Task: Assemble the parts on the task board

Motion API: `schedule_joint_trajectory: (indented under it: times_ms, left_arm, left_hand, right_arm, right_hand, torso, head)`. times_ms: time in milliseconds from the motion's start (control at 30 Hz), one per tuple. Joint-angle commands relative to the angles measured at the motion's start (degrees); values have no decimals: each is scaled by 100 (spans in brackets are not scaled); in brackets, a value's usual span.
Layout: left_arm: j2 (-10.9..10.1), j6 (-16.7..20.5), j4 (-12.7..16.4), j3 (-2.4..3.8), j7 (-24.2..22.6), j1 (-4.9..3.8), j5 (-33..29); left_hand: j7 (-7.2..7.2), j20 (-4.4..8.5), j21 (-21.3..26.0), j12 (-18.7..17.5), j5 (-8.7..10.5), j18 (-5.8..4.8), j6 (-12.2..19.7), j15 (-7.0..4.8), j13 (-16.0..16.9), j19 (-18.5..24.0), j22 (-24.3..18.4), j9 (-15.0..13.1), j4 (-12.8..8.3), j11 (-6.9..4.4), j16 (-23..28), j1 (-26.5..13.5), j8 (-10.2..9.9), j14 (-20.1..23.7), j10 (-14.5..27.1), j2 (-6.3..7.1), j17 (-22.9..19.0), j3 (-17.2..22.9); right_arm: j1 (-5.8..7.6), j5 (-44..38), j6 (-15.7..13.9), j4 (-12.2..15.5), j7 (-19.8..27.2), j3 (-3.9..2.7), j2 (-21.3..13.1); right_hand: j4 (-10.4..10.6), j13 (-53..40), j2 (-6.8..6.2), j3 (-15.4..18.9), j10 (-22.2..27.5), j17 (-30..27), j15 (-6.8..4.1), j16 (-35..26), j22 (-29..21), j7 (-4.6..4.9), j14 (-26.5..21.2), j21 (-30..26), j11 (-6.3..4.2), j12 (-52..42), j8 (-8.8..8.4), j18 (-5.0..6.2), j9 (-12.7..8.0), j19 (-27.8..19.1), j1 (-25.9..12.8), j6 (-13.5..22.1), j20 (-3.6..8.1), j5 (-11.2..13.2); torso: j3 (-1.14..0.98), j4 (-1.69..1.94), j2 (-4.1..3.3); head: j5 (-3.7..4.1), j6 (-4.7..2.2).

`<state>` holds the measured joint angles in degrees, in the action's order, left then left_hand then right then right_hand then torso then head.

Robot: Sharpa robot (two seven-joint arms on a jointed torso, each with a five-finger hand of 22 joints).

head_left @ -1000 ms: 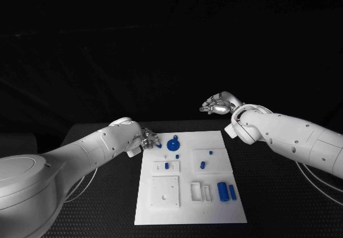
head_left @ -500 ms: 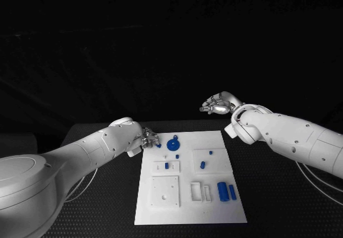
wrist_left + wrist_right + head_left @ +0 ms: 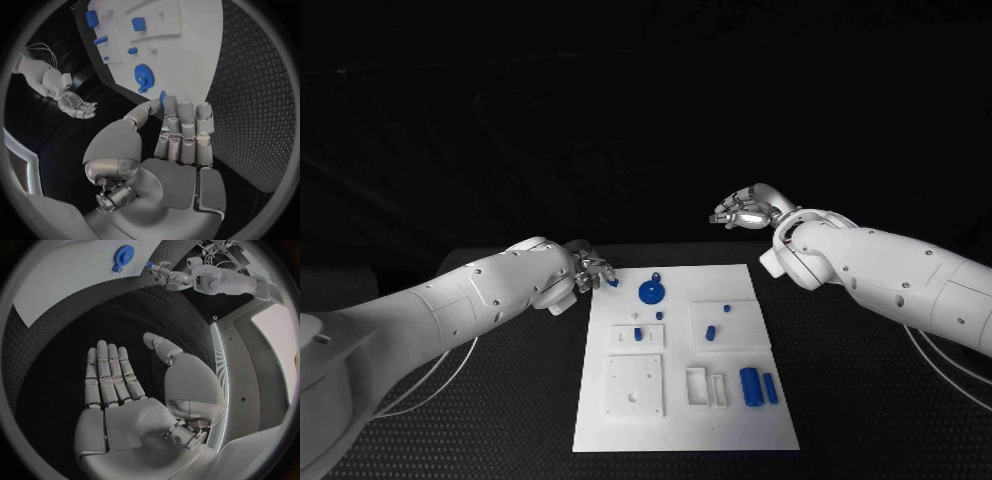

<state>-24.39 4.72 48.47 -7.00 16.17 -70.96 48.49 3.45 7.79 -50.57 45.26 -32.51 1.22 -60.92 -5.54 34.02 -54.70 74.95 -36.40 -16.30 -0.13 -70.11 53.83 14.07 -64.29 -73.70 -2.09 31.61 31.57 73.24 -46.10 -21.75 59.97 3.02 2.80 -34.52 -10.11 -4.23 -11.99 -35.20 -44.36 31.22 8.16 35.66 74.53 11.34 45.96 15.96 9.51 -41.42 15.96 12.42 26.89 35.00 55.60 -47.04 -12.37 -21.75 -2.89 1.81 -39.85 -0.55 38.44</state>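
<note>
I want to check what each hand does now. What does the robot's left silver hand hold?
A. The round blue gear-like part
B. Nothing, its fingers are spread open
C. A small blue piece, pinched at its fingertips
C: in the left wrist view the left silver hand pinches a small blue piece at its fingertips, above the white task board.

A white task board [image 3: 733, 420] carrying deep blue parts, among them a blue gear [image 3: 651, 293] and two blue cylinders [image 3: 757, 386], lies on a black table [image 3: 877, 400] with a fine dotted weave, flanked by white arms ending in the silver left hand [image 3: 593, 270] and silver right hand [image 3: 743, 211].
</note>
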Motion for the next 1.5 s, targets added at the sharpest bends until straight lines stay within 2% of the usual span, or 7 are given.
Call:
schedule_joint_trajectory:
  times_ms: [33, 300, 400, 600, 833, 1100, 1500]
  left_arm:
    - [-212, 828, 456, -1, -114, -25, -184]
    - [-790, 1525, 1585, -35, -83, -16, 92]
    - [-1024, 1728, 1991, -75, -80, 64, 130]
    - [-1379, 2068, 2574, -275, -134, 160, 328]
    - [-1647, 2241, 3018, -598, -147, 225, 444]
    - [-1702, 2248, 3242, -635, -86, 408, 448]
    - [-1373, 2190, 3037, -681, 93, 434, 602]
  left_hand:
    - [-134, 543, -29, 29, -267, 66, -187, -263, 10, -49, 121, -725, -42, -411, -33, 17, 579, -296, -436, 40, 11, 27]
    - [-197, 600, -110, 37, -546, 98, -312, -342, 29, -188, 113, -788, -42, -471, -54, 27, 603, -445, -577, 194, 34, 39]
    - [-211, 614, -128, 35, -571, 103, -361, -358, 34, -220, 111, -795, -41, -486, -53, 37, 602, -483, -618, 249, 40, 39]
    - [-222, 626, -142, 30, -575, 108, -399, -369, 38, -247, 110, -797, -39, -496, -51, 56, 596, -513, -645, 294, 44, 42]
    - [-241, 641, -160, 37, -537, 111, -472, -378, 53, -282, 108, -801, -35, -514, -58, 84, 594, -557, -681, 371, 57, 34]
    - [-257, 648, -174, 52, -465, 110, -554, -379, 71, -302, 108, -811, -26, -524, -65, 87, 605, -582, -707, 423, 70, 15]
    - [-283, 658, -206, 128, -353, 107, -685, -380, 127, -333, 114, -837, -11, -542, -119, 58, 629, -626, -763, 462, 118, -18]
  right_arm:
    - [2, 16, 51, -7, 68, -3, -19]
    - [2, 19, 47, 0, 66, -3, -52]
    - [2, 21, 53, -7, 65, -2, -60]
    - [1, 21, 46, -15, 57, -2, -96]
    - [1, 21, 50, -16, 48, -1, -108]
    - [1, 21, 46, -8, 44, -1, -125]
    - [1, 21, 48, -10, 44, -1, -98]
  right_hand:
    - [28, 7, 5, 8, -19, -10, 12, -19, 9, 14, -30, -31, 0, 40, 26, -30, -5, -28, -35, 39, -24, -24]
    - [26, 9, 2, 9, -21, -11, 12, -20, 11, 14, -31, -35, 0, 42, 27, -29, -5, -28, -33, 39, -24, -25]
    - [25, 10, 2, 9, -21, -12, 12, -21, 12, 13, -31, -36, -1, 43, 27, -29, -5, -28, -32, 39, -24, -26]
    - [25, 11, 1, 10, -23, -13, 13, -22, 14, 13, -31, -40, -1, 45, 28, -29, -6, -27, -32, 38, -24, -27]
    - [24, 13, 1, 10, -25, -14, 13, -23, 17, 13, -31, -43, -1, 48, 28, -29, -6, -27, -30, 38, -24, -29]
    - [23, 15, 1, 9, -28, -15, 13, -23, 19, 12, -31, -46, -2, 50, 29, -28, -6, -26, -26, 37, -24, -32]
    - [23, 17, 2, 9, -32, -18, 13, -25, 24, 12, -31, -52, -3, 53, 31, -27, -7, -24, -24, 36, -25, -35]
  torso:
    - [12, 41, 39]
    - [26, 101, 97]
    - [25, 107, 125]
    - [17, 130, 161]
    - [-3, 143, 184]
    - [-6, 159, 194]
    - [-13, 145, 181]
  head:
    - [-4, 23]
    - [-15, 67]
    - [-29, 94]
    - [-22, 142]
    - [-40, 201]
    - [-53, 247]
    - [-66, 257]
